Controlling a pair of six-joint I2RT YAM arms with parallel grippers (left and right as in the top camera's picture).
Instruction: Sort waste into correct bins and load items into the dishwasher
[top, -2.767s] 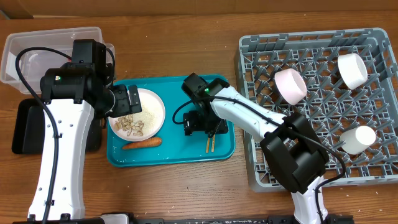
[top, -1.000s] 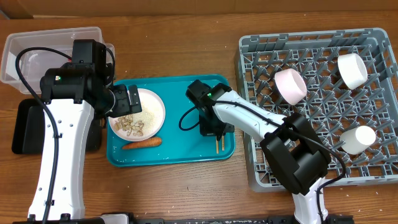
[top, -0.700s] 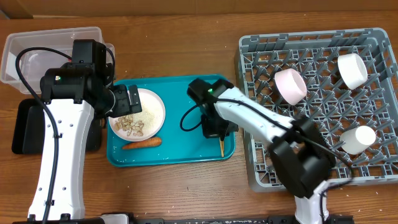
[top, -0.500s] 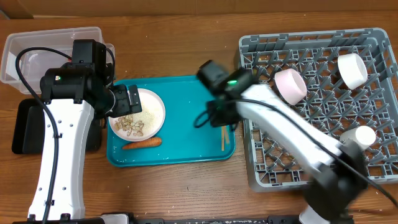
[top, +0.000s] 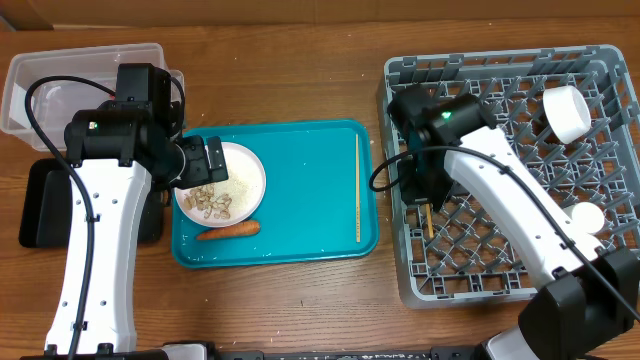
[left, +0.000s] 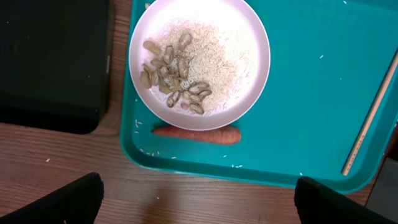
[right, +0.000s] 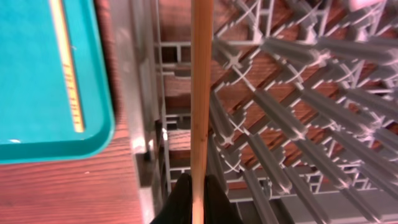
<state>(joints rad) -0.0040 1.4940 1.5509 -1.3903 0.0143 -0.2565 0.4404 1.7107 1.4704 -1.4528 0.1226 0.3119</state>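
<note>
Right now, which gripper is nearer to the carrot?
Left. The left gripper hangs open over the plate, next to the carrot. The right gripper is away across the tray, over the dish rack, shut on a chopstick.

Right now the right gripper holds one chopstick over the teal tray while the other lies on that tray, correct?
No: the right gripper holds its chopstick over the grey dish rack, as the right wrist view shows. The other chopstick does lie on the teal tray.

A teal serving tray (top: 300, 190) is lying flat near the middle of the brown wooden desk (top: 300, 90), its long sides running left to right.
</note>
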